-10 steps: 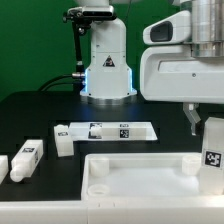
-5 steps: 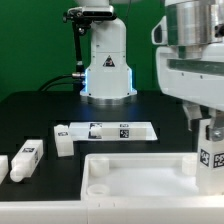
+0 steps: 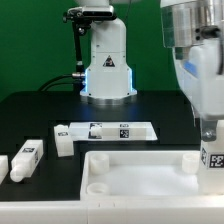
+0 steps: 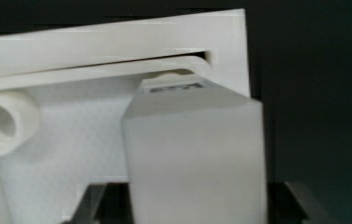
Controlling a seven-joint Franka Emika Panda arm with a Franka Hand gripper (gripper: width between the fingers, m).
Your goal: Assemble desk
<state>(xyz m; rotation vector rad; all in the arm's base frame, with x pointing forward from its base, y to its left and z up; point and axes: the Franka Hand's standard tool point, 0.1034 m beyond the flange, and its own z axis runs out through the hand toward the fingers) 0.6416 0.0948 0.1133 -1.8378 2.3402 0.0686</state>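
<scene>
At the table's (image 3: pixel 40 110) edge on the exterior view's right: one gripper (image 3: pixel 209 138) clamped on one tagged leg (image 3: pixel 213 160), upright, tip at a corner of the one tabletop (image 3: pixel 130 165). Three loose legs (image 3: pixel 28 158) lie near the opposite edge. One marker board (image 3: pixel 105 130) sits mid-table.

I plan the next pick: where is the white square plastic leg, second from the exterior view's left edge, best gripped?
Probably across its long sides at mid-length, from above: the white square plastic leg lies flat on the black table, both sides free.
</scene>
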